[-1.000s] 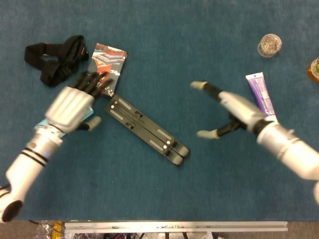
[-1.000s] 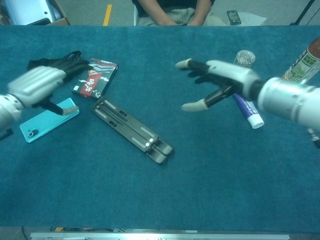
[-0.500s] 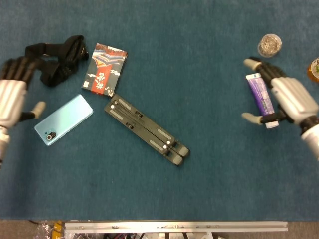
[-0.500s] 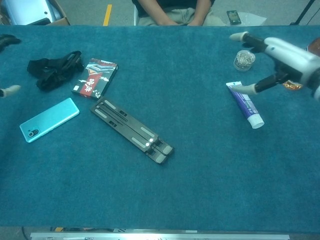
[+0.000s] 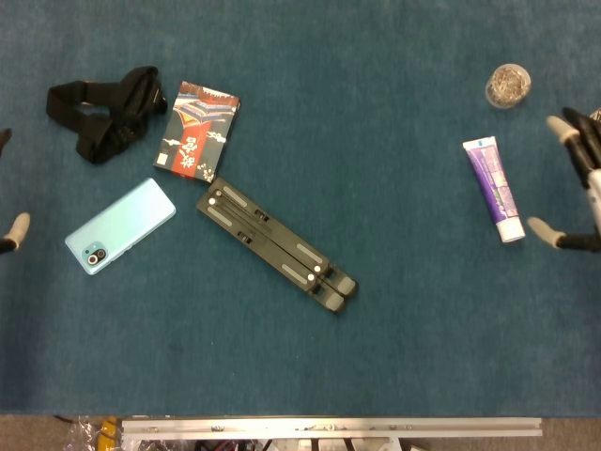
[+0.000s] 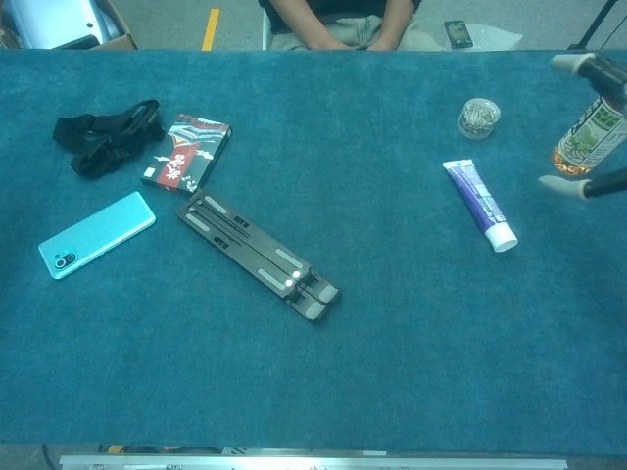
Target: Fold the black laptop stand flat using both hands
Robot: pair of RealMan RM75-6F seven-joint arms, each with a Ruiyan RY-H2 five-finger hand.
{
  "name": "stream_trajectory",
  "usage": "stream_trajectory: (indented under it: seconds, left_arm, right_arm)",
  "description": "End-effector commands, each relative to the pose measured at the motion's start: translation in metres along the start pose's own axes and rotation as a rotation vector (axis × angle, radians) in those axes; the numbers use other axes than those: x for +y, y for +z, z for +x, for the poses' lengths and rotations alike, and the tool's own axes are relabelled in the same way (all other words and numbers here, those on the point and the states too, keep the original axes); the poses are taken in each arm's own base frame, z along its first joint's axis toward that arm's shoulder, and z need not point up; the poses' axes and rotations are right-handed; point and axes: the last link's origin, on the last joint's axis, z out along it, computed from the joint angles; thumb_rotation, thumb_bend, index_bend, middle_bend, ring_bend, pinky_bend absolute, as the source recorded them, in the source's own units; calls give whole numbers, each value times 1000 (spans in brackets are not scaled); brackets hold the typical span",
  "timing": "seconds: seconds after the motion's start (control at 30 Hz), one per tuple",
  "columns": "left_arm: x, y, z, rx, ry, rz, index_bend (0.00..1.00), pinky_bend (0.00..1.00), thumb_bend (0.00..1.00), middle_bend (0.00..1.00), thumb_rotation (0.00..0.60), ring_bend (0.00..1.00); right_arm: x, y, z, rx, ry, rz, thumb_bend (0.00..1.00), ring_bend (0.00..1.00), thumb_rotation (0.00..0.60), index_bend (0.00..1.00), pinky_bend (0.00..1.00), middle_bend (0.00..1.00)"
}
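Even, fairly bright overhead light in both views, shadows faint and tight under objects. Small glare spots on the black laptop stand point(image 5: 275, 247) pads; the blue table cloth point(image 5: 376, 357) is matte. Focus sharp, chest view slightly softer, with a teal cast.

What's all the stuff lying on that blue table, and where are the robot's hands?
laptop stand: one, black, folded flat, lying diagonally mid-table
phone: one, light blue, left of the stand
card box: one, black with red and white print, above the stand's upper end
strap: one, black, bunched at far left
tube: one, purple and white, right side
jar: one, small, clear, far right corner
bottle: one, green label, right edge
table: one, blue cloth
person: one, seated behind the table, partly visible
left robot hand: fingertips only at left edge
right robot hand: right edge, fingers spread, holding nothing
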Motion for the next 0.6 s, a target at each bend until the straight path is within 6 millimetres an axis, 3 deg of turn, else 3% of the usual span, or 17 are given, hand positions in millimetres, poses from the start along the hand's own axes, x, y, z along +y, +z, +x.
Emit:
stream_trajectory:
  seconds: [0.03, 0.3, 0.6]
  left_arm:
    - [0, -13, 1, -6, -1, 8, 0, 0, 284, 0, 600, 0]
    - [0, -29, 4, 56, -42, 41, 0, 0, 284, 0, 600, 0]
    - [-5, -31, 3, 65, -53, 67, 0, 0, 284, 0, 600, 0]
  right_arm:
    - [5, -16, 1, 23, -41, -12, 165, 0, 504, 0, 85, 0]
    - [8, -36, 6, 49, -28, -26, 165, 0, 505, 0, 85, 0]
    - [10, -38, 7, 62, -11, -33, 165, 0, 505, 0, 85, 0]
